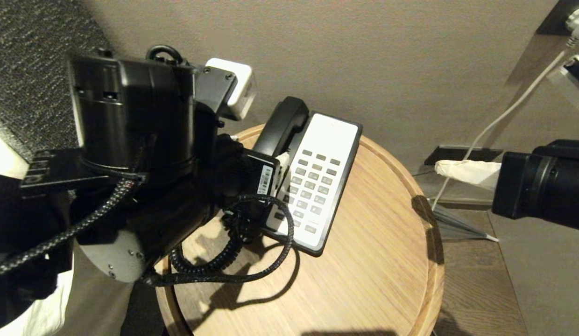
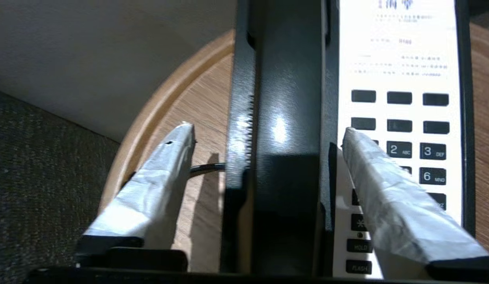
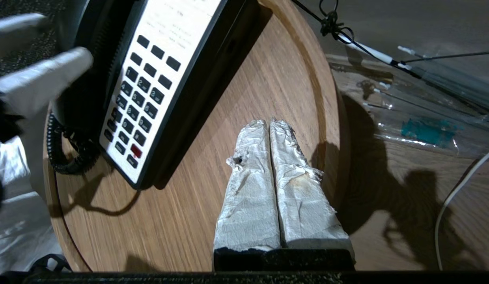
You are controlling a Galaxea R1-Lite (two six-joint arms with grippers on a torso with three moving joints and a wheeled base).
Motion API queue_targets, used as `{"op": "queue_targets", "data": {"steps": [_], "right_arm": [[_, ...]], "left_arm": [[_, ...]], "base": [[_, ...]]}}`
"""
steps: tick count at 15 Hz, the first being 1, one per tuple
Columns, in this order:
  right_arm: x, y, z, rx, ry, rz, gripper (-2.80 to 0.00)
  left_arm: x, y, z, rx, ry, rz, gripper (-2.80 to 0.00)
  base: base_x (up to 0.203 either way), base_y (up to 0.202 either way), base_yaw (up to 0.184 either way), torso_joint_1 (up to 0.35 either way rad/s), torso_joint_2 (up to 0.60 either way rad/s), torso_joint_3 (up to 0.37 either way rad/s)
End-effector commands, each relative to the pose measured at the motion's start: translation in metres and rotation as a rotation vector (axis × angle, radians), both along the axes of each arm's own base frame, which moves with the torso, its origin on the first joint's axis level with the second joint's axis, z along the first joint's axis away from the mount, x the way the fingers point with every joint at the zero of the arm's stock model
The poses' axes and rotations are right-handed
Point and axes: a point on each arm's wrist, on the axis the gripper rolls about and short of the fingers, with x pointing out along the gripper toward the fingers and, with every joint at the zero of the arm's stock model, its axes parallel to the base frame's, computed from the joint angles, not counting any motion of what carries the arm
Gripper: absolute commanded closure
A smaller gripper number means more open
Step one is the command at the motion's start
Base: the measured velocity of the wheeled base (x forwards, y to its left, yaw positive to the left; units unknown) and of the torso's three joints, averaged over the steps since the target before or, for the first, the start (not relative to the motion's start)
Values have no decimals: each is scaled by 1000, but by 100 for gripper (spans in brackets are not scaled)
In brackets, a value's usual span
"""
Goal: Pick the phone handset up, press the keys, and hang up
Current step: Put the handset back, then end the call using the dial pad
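Observation:
The black phone handset [image 1: 282, 123] lies along the left side of the black-and-white phone base [image 1: 334, 135] on a round wooden table [image 1: 373, 261]. My left gripper [image 2: 268, 130] is open and straddles the handset [image 2: 288, 118], with a gap on each side of it. One of its white-wrapped fingers [image 2: 386, 185] hangs over the keys [image 2: 432, 152]. The coiled cord [image 1: 210, 261] loops on the table under my left arm. My right gripper [image 3: 268, 122] is shut and empty, hovering over bare wood to the right of the phone base [image 3: 157, 83]; its tip [image 1: 441, 168] shows beyond the table's right edge.
A wall runs close behind the table. A dark textured surface [image 1: 32, 70] stands at the left. A white cable [image 1: 504, 112] runs down to the wooden floor at the right, where clear plastic wrapping [image 3: 426, 130] lies.

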Motion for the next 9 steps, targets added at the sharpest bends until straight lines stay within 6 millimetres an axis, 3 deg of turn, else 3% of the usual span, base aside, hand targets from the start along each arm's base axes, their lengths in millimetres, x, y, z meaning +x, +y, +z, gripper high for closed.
{"op": "queue_targets", "data": {"steps": [1, 4, 5, 9], "right_arm": [[1, 1, -3, -6, 8, 4, 0], [4, 8, -7, -19, 26, 36, 0], [4, 13, -6, -17, 31, 66, 0], [7, 44, -1, 1, 51, 227, 0]], "left_arm": [[-12, 17, 17, -49, -39, 12, -280], [-35, 48, 23, -106, -54, 16, -280], [-45, 60, 19, -115, -54, 15, 0], [-83, 109, 15, -206, -91, 8, 0]], "base": [[0, 0, 0, 0, 0, 0], [0, 0, 0, 0, 0, 0], [0, 0, 0, 0, 0, 0], [0, 0, 0, 0, 0, 0]]}}
